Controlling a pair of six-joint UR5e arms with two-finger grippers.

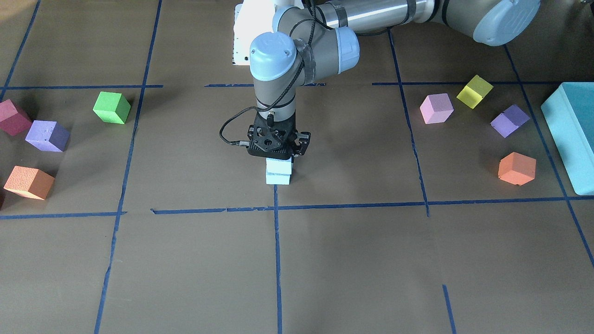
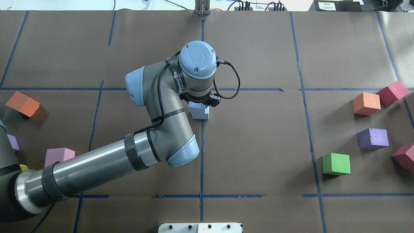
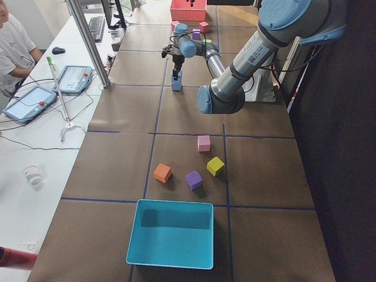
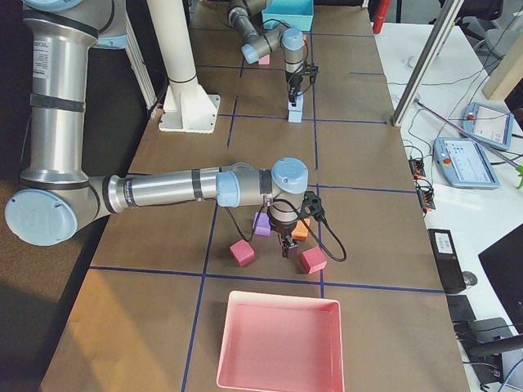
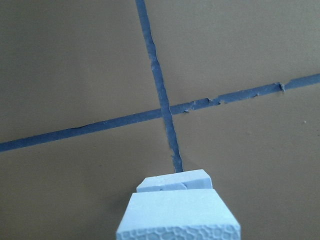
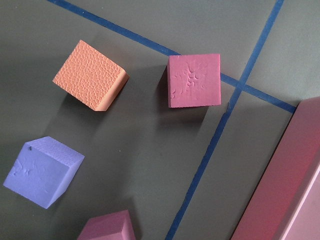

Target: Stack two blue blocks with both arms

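Note:
Two pale blue blocks stand stacked at the table's middle, on a blue tape line: the upper block [image 1: 280, 166] rests on the lower block [image 1: 278, 179], slightly offset. My left gripper [image 1: 279, 157] reaches straight down and is opening to let go of the upper block. In the left wrist view the upper block [image 5: 177, 215] fills the bottom and the lower block [image 5: 174, 181] peeks out behind it. My right gripper [image 4: 290, 247] hovers over cubes at the table's right end. It shows only in the exterior right view, so I cannot tell if it is open.
Loose cubes lie on the robot's right: green [image 2: 336, 164], purple [image 2: 373, 138], orange [image 2: 366, 103], red [image 2: 393, 92]. On its left are pink [image 1: 436, 108], yellow [image 1: 474, 91], purple [image 1: 510, 120] and orange [image 1: 516, 168] cubes and a teal box [image 1: 571, 134]. A pink tray [image 4: 282, 343] sits beyond the right end.

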